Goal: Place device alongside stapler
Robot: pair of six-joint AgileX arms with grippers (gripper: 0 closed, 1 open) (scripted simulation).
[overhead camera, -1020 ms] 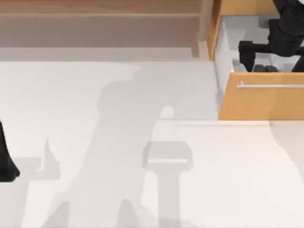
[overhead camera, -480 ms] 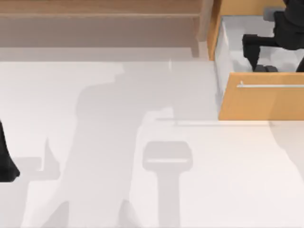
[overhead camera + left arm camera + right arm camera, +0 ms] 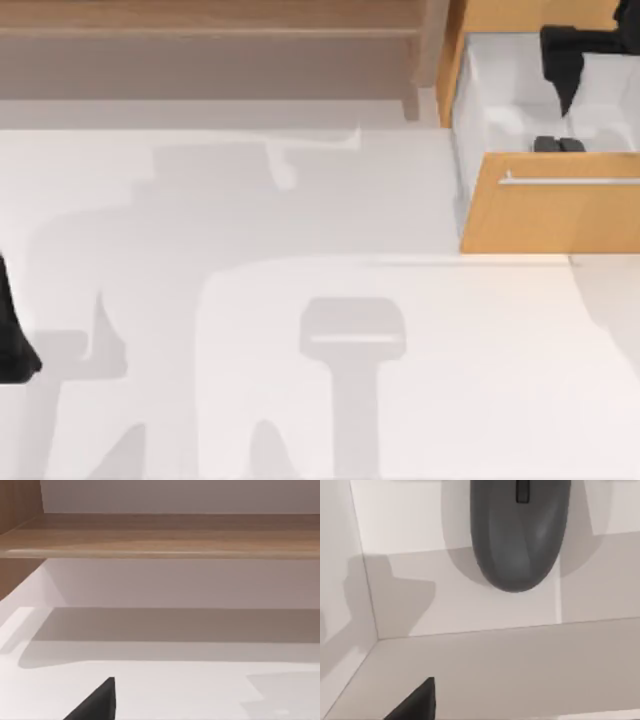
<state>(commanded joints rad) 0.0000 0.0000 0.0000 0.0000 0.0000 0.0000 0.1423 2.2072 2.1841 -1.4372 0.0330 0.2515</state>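
Left gripper (image 3: 12,345): parked at the counter's (image 3: 300,200) nine o'clock edge; finger state cannot be told.
Drawer (image 3: 550,215): open at two o'clock.
Device (image 3: 558,144): lies inside, against the orange front.
Right gripper (image 3: 565,65): above the drawer, finger state cannot be told.
Risk: a descent could clip the drawer front; no stapler is evident as a reference.

Device (image 3: 558,144) in open drawer (image 3: 500,100)

We see a smooth matt grey plastic-looking device (image 3: 520,535), a drawer (image 3: 500,110) with orange wood-like front and metal-looking handle (image 3: 570,181), and a matt white table (image 3: 300,200).
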